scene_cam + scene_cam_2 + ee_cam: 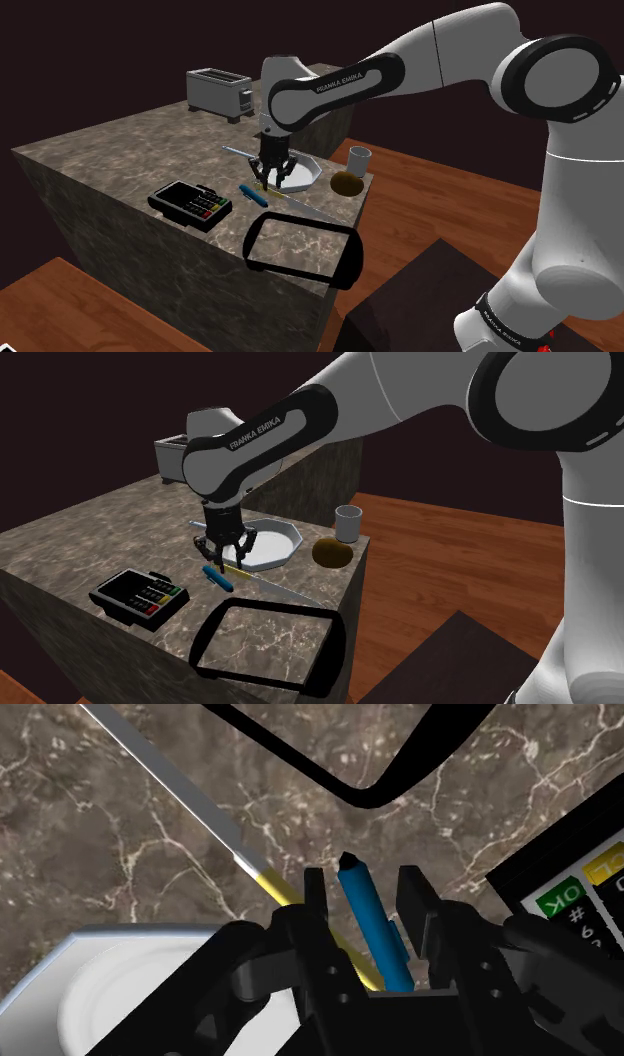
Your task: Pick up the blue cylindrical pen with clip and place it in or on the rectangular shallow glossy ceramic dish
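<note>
- Shoulder view: the blue pen [250, 193] is being shown lying on the marble counter [120, 160], just beside the white dish [314, 172].
- Second exterior view: the pen [217, 576] is being hovered over by the gripper [226, 557].
- Wrist view: the pen [368, 914] is being flanked by spread fingers [315, 896], with neither one touching it.

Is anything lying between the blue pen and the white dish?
Yes: a thin grey and yellow stick lies flat on the counter between the blue pen and the white dish. Lifting the pen should probably clear it.
</note>
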`<control>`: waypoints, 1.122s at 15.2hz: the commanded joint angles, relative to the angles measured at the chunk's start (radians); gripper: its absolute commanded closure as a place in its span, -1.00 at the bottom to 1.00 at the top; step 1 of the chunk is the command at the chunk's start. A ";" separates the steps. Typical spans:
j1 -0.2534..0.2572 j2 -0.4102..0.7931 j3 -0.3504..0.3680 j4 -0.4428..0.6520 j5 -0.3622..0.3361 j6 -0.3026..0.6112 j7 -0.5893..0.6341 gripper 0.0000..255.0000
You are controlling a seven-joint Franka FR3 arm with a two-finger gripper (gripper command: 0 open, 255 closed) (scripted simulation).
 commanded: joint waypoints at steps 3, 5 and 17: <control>0.050 0.155 -0.014 0.191 -0.126 -0.082 -0.100 -1.00; 0.090 0.261 -0.025 0.329 -0.203 -0.139 -0.176 -1.00; 0.125 0.393 -0.048 0.415 -0.279 -0.112 -0.245 -1.00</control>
